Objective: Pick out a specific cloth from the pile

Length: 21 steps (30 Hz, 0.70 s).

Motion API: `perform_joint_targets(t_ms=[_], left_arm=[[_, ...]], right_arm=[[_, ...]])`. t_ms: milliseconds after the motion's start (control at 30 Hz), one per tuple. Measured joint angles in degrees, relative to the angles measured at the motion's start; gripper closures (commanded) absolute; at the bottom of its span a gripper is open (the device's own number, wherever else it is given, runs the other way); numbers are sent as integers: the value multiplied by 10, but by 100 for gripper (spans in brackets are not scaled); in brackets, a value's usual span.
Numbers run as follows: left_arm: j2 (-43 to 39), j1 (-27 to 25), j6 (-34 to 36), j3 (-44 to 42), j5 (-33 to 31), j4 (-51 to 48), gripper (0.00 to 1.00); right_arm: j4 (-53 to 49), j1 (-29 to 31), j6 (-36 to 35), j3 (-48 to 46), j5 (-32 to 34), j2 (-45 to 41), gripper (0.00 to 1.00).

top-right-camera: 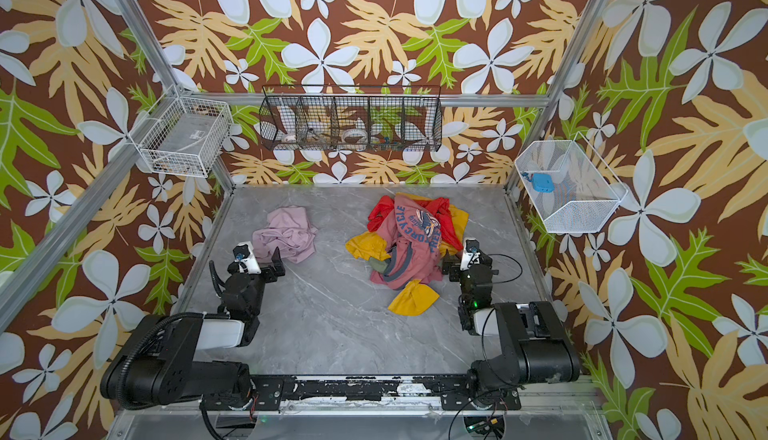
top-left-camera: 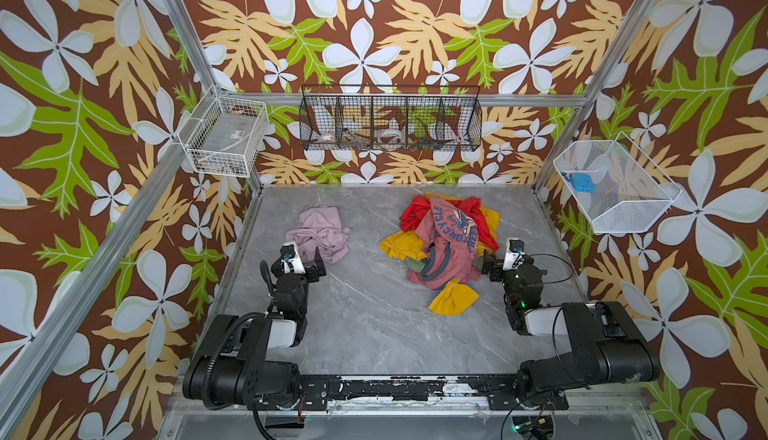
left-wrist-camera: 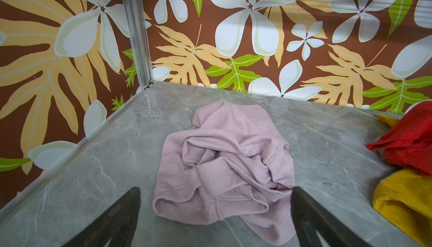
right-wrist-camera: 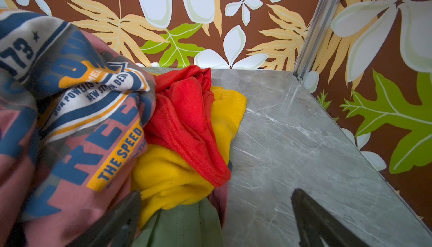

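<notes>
Lilac-pink cloth [top-left-camera: 320, 232] lies crumpled on its own on the left half of the grey table [top-left-camera: 365, 313], well apart from the pile [top-left-camera: 440, 246] on the right. Left gripper [top-left-camera: 305, 259]: jaws spread wide, nothing held; in the wrist view the cloth's near edge lies between them. Right gripper [top-left-camera: 498, 261]: jaws wide, empty, at the pile's near right edge, one finger [right-wrist-camera: 121, 217] beside the printed shirt [right-wrist-camera: 70, 140].
</notes>
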Motion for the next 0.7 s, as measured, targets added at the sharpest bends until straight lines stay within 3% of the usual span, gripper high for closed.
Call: perform_joint_targets(t_ms=[700], left_arm=[[0,0,9,0,7,9,0]], right_arm=[[0,0,0,0,0,0,0]])
